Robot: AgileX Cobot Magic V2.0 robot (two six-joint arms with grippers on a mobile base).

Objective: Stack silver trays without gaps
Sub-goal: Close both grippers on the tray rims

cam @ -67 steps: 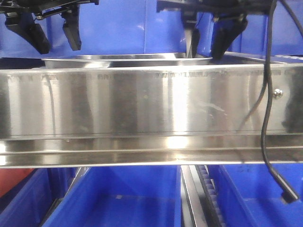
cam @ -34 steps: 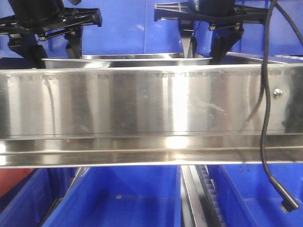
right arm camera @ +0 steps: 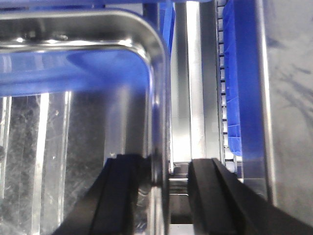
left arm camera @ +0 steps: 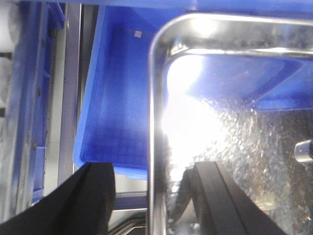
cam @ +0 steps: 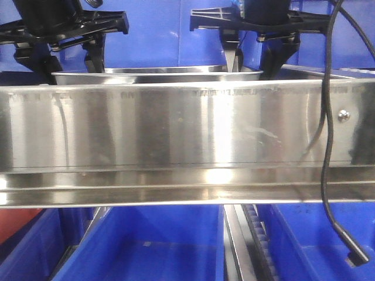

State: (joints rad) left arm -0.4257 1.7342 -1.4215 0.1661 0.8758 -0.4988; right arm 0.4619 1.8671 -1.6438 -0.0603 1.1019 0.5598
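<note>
Silver tray (cam: 158, 72) sits level behind the long steel shelf rail (cam: 176, 129), only its rim showing over the rail's top edge. Can't tell if more trays are nested under it. Left gripper (left arm camera: 156, 196) is wide, straddling the tray's left rim: one finger outside, one over the tray floor, neither clearly touching. Right gripper (right arm camera: 166, 191) is also spread, straddling the right rim: inner finger close against the tray wall, contact unclear, outer finger apart from the rim over the steel frame. Neither is clamped on anything. Left wrist view: a blue bin (left arm camera: 112, 98) lies below and past the tray's left edge. Front view: more blue bins (cam: 152, 246) under the rail, a screw (cam: 344, 115) near the rail's right end, and a black cable (cam: 328, 146) hanging in front of it.
</note>
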